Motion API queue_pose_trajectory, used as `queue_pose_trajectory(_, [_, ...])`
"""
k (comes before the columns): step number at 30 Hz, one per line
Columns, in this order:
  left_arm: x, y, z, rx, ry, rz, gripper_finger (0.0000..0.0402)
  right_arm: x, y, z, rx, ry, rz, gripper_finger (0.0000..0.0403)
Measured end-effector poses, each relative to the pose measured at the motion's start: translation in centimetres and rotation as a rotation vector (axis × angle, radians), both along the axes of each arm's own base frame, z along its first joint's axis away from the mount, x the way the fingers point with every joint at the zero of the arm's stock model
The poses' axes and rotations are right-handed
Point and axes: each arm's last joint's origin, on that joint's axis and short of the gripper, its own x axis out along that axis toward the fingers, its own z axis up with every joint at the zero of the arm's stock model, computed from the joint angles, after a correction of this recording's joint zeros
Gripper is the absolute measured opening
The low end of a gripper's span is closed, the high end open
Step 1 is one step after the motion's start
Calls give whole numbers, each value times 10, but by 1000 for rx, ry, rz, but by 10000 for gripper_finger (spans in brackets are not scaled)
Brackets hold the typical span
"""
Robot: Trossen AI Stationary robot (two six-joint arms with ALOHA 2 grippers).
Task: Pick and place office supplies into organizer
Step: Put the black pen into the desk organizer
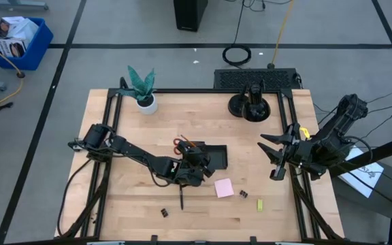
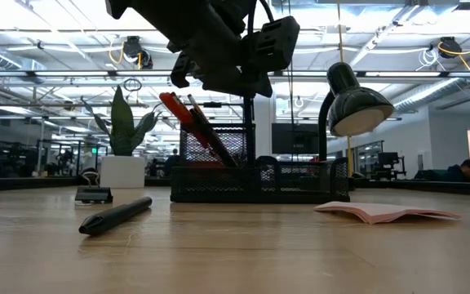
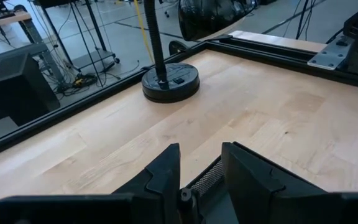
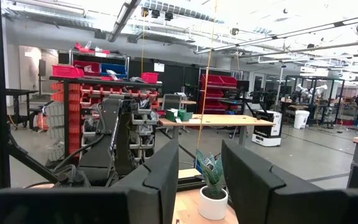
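The left gripper (image 1: 199, 158) hovers over the black organizer (image 1: 213, 155), fingers slightly parted, holding nothing. The right gripper (image 1: 275, 155) waits open above the desk's (image 1: 196, 112) right edge.

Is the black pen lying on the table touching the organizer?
Apart. In the low view, bare table shows between the black pen and the organizer; the high view also shows the pen lying clear of the organizer.

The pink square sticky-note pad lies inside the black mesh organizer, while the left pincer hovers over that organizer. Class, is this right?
Not quite. The high view shows the pink square sticky-note pad on bare wood outside the black mesh organizer; the left pincer does hover over it.
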Motion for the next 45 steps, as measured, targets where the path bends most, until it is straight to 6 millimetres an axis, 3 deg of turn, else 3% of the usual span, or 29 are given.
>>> queue_pose_trajectory(6, [0,0,4,1,-8,-2,125,0,0,0,0,0,0,116])
queue_pose_trajectory(12, [-6,2,27,30,-18,-19,125,0,0,0,0,0,1,116])
queue_pose_trajectory(21, [-10,3,40,72,-20,-6,124,0,0,0,0,0,0,116])
queue_pose_trajectory(28, [-16,4,84,138,-40,-23,125,0,0,0,-2,1,0,116])
queue_pose_trajectory(35, [-35,2,121,149,-90,-50,124,0,0,0,-4,1,0,116])
queue_pose_trajectory(45, [-74,-34,163,69,-212,-265,124,0,0,0,-8,3,-1,116])
